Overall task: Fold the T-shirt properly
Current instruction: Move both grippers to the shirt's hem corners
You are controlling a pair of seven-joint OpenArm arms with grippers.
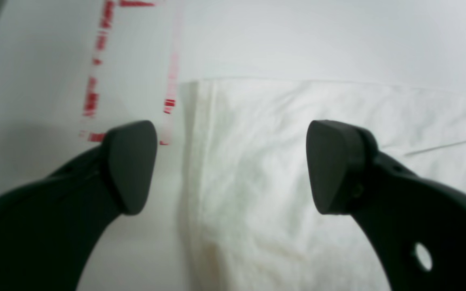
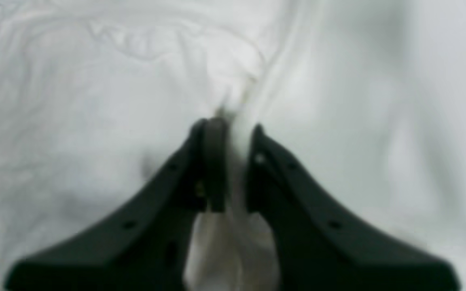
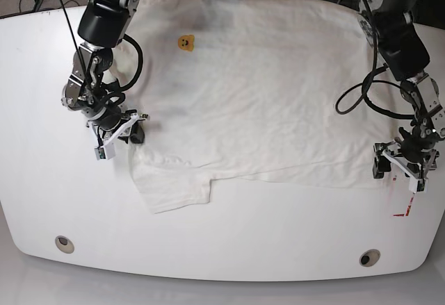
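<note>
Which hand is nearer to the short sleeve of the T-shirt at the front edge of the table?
Right. The right hand pinches cloth just above the sleeve; the left hand hovers at the T-shirt's opposite corner.

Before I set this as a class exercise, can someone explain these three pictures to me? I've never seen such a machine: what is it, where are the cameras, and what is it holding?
This is a two-armed robot at a white table. One picture looks down from above; the other two come from cameras on each wrist, peering past black pincers. A white short-sleeved cotton T-shirt, with a small yellow face print, lies spread flat. The right gripper, on the overhead picture's left, is pinched shut on a fold of the shirt by a sleeve. The left gripper stands open over the shirt's edge near some red tape marks, holding nothing.
</note>
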